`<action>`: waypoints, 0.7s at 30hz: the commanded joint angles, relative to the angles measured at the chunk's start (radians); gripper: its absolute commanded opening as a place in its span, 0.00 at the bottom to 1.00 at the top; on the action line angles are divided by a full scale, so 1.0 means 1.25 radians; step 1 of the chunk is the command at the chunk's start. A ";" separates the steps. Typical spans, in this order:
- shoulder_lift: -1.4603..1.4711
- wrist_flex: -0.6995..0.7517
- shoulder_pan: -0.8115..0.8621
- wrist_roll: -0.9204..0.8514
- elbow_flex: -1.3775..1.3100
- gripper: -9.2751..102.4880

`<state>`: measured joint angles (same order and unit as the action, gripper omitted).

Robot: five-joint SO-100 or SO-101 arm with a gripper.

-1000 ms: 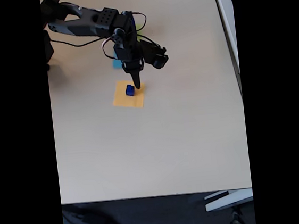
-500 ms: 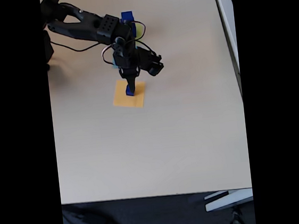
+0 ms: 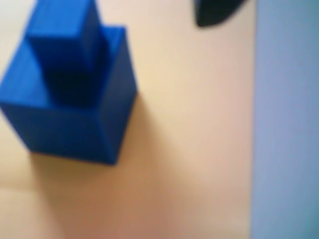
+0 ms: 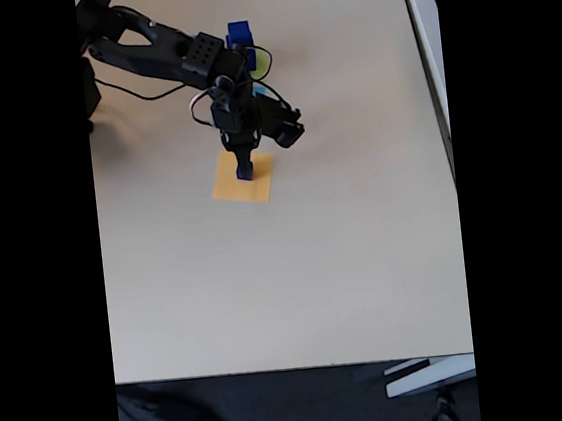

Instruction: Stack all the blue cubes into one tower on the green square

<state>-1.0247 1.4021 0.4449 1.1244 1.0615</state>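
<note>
Gripper (image 4: 245, 172) pointing down over the orange square (image 4: 228, 188), fingertips at a small blue cube (image 4: 244, 174) that pokes out from between them, still part open, not yet clenched on it. Well behind the jaws, past the arm (image 4: 159, 50), a stack of blue cubes (image 4: 240, 36) on the green square (image 4: 260, 62). Wrist view blurred: smaller cube (image 3: 62, 37) atop larger cube (image 3: 70, 119), dark fingertip (image 3: 214, 12) at upper edge
</note>
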 commanded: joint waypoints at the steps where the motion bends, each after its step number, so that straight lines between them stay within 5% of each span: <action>1: -0.071 -0.007 0.010 -0.001 -0.005 0.29; 21: -0.039 -0.009 0.015 0.000 -0.032 0.23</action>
<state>-1.0247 1.4021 0.4587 1.1244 1.0615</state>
